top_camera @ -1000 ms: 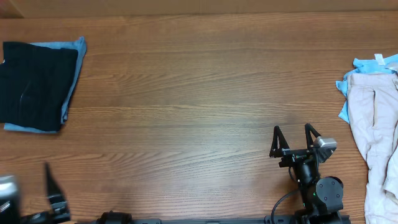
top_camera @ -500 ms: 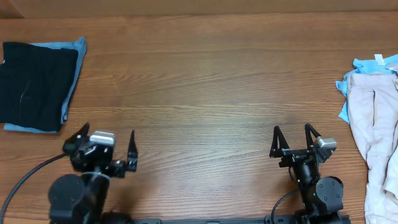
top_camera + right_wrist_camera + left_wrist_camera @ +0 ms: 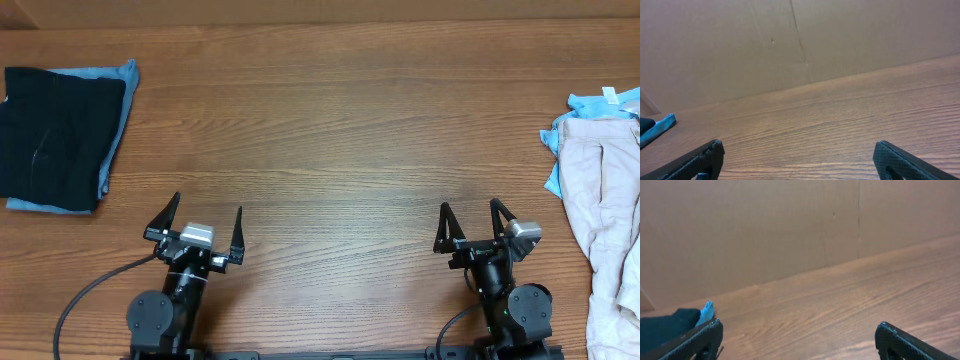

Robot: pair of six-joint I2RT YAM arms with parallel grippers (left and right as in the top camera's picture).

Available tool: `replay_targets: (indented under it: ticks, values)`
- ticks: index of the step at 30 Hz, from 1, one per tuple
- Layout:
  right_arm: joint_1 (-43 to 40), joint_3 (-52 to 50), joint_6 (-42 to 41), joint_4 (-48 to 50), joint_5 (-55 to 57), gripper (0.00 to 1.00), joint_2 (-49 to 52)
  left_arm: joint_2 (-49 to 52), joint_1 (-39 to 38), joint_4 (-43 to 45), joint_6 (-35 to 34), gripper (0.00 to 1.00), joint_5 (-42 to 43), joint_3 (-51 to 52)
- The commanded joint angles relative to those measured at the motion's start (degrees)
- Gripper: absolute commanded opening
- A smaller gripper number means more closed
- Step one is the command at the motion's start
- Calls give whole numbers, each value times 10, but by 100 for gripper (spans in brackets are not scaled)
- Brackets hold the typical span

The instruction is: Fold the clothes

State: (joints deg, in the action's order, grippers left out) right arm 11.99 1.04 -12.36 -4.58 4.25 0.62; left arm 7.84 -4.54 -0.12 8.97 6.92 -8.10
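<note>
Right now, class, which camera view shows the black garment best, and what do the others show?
Overhead: almost the whole black garment shows, lying on a light-blue piece. Left wrist catches only its dark corner; right wrist, barely a dark sliver at the edge.

Wood-grain table [image 3: 330,130] fills the overhead frame. Plain brown wall [image 3: 750,230] across the upper frame, 1 vertical seam [image 3: 858,220]. Light even.

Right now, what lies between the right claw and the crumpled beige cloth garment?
Only bare brown wooden table, seen in the overhead view, between the open right claw and the crumpled beige cloth garment.
</note>
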Motion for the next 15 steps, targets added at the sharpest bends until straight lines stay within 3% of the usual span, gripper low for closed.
replay_targets:
  ticks: [1, 11, 15]
  values:
    - [-2, -6, 2, 2, -3, 100, -4, -45, 0, 19, -9, 100, 6, 59]
    - [-2, -6, 2, 2, -3, 100, -4, -77, 0, -35, 3, 100, -1, 78]
    - [-2, -6, 2, 2, -3, 100, -4, -77, 0, -35, -53, 100, -84, 78]
